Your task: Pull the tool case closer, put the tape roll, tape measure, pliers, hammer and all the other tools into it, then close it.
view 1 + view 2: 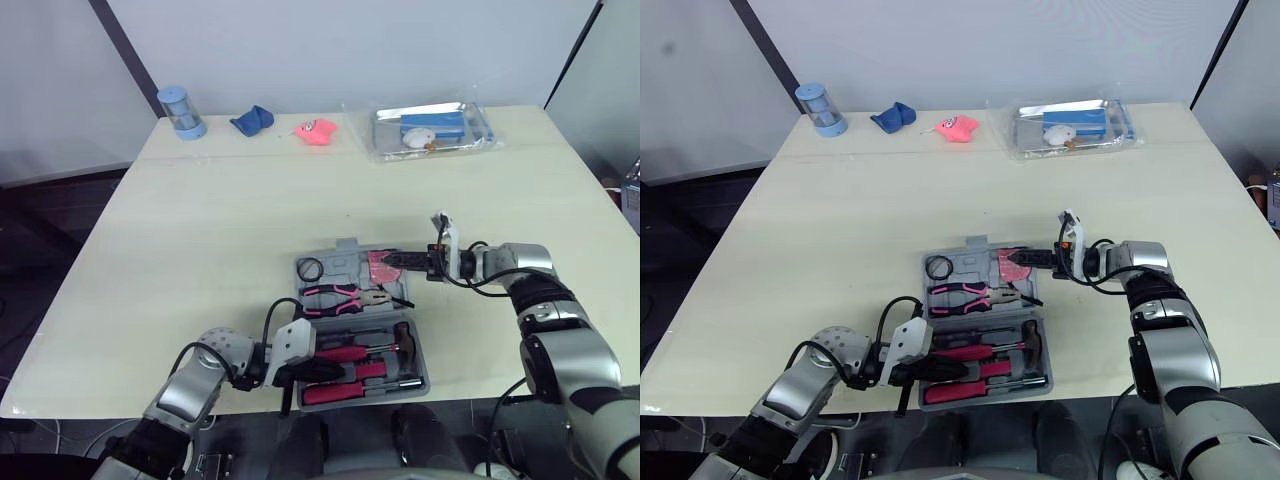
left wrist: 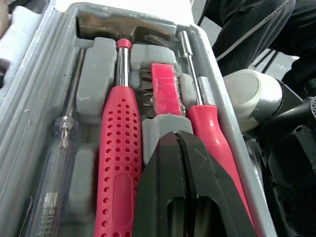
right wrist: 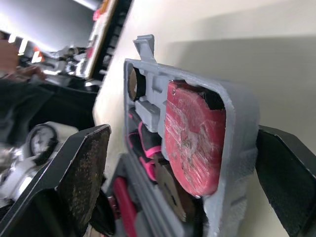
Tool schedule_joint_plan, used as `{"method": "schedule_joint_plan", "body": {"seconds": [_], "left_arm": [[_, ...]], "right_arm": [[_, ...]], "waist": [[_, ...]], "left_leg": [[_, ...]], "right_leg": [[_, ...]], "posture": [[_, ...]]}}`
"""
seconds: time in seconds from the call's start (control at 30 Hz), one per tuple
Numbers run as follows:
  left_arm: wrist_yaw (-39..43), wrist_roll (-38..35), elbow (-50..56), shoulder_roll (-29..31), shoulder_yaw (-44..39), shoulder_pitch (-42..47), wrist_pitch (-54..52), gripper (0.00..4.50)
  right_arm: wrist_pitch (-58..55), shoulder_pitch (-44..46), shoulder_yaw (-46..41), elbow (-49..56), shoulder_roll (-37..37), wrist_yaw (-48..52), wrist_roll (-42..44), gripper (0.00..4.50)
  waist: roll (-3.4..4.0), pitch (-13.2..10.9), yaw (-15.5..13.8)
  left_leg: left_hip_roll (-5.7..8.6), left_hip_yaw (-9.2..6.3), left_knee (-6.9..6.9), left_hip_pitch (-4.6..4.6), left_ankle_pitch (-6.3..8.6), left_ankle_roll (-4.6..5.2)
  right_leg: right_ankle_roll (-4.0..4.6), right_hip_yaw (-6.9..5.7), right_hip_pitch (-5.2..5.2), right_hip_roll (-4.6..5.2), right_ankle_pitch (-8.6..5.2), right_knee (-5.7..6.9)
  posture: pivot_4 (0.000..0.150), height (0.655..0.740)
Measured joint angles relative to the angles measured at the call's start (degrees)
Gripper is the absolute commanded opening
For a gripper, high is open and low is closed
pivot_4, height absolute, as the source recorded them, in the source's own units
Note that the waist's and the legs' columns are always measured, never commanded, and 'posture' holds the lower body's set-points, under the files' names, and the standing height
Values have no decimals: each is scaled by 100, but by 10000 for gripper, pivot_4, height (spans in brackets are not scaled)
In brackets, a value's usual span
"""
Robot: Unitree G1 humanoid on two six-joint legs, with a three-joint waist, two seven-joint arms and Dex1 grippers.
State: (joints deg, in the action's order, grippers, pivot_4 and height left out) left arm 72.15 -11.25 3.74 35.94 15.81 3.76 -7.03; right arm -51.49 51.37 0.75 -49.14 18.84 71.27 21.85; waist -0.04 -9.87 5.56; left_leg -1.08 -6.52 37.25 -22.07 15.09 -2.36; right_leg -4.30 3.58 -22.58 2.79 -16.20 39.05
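Note:
The grey tool case [image 1: 420,372] lies open flat near the table's front edge. Its far half holds the black tape roll [image 1: 310,269], the red tape measure [image 1: 381,266] and the pink pliers [image 1: 345,297]. The near half holds the red-handled hammer [image 2: 121,148], a red screwdriver [image 2: 212,133], a red bit holder [image 2: 165,94] and a clear tester [image 2: 59,163]. My left gripper [image 1: 305,372] is shut with nothing in it, its tip over the bit holder. My right gripper [image 1: 398,262] is open, its fingers [image 3: 84,173] on either side of the case corner with the tape measure [image 3: 192,143].
Along the table's far edge stand a blue-capped jar [image 1: 181,112], a blue cloth [image 1: 252,120], a pink object [image 1: 315,131] and a plastic-wrapped tray [image 1: 430,128]. The case's near half reaches almost to the front table edge [image 1: 460,395].

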Motion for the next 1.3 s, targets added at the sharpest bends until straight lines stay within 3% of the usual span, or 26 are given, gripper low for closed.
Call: {"method": "schedule_joint_plan", "body": {"seconds": [0.43, 0.67, 0.77, 0.9, 1.0, 1.03, 1.17, 1.2, 1.27, 1.3], "left_arm": [[44, -547, 179, 133, -517, -470, 242, 0], [777, -1703, 1201, 1126, -1825, -2095, 353, 0], [1189, -1991, 1130, 1450, -2688, -2803, 447, 0], [1061, -2289, 558, 1443, -3607, -2848, 333, 0], [554, -2496, 387, 1238, -3848, -2432, -8, 7637], [405, -2469, 364, 1177, -3875, -2366, -22, 13854], [-129, -2138, 277, 1002, -3911, -2193, 53, 29734], [-328, -2003, 240, 964, -3904, -2187, 53, 36214], [-495, -1934, 198, 910, -3903, -2176, 7, 44751], [-522, -1932, 197, 892, -3906, -2172, 4, 44751]], "right_arm": [[-350, -452, 82, 1488, 222, 1065, 495, 44751], [-1017, -1253, 198, 3215, 660, 1336, 1196, 44751], [-1283, -1788, 331, 4175, 1058, 1340, 1488, 44751], [-1274, -2719, 296, 5215, 1480, 1072, 1640, 44751], [-567, -3578, -13, 5933, 1589, 458, 1460, 45000], [-282, -3817, -162, 6112, 1645, 270, 1354, 45000], [877, -4711, -749, 6597, 1763, -280, 885, 45000], [1547, -5216, -1052, 6679, 1822, -446, 631, 45000], [2287, -5654, -1422, 6641, 1824, -561, 390, 45000], [2416, -5721, -1489, 6629, 1825, -568, 359, 45000]], "waist": [[1, -1, -10], [6, -4, -36], [11, -9, -146], [9, -9, -266], [0, -9, -323], [-1, -8, -318], [-6, -6, -320], [-6, -6, -324], [-9, -7, -315], [-10, -6, -308]], "left_leg": [[-1, -1, 0, -7, 0, 0], [-4, 1, -6, -13, 1, 1], [-4, 9, -6, -12, 2, 1], [-5, 5, -6, -21, 2, 1], [-4, 4, 0, -25, 2, 0], [-4, 6, 0, -24, 2, 0], [-5, 2, -4, -22, 2, -1], [-5, 5, -5, -22, 2, -1], [-5, 10, -4, -20, 2, -1], [-5, 13, -4, -15, 2, -1]], "right_leg": [[0, 1, -8, 1, 0, -1], [0, -1, -12, 3, -1, -11], [-1, -1, -11, 4, -2, -13], [-3, -10, -11, 5, -3, -20], [-4, -12, -11, 6, -2, -19], [-4, -11, -11, 6, -2, -20], [-3, -13, -11, 5, -2, -18], [-3, -11, -11, 6, -2, -20], [-3, -7, -10, 6, -2, -19], [-3, -3, -8, 5, -2, -17]], "posture": [[1500, 7400], [1500, 7400], [1500, 7400], [1500, 7400], [1500, 7400], [1500, 7400], [1500, 7400], [1500, 7400], [1500, 7400], [1500, 7400]]}}
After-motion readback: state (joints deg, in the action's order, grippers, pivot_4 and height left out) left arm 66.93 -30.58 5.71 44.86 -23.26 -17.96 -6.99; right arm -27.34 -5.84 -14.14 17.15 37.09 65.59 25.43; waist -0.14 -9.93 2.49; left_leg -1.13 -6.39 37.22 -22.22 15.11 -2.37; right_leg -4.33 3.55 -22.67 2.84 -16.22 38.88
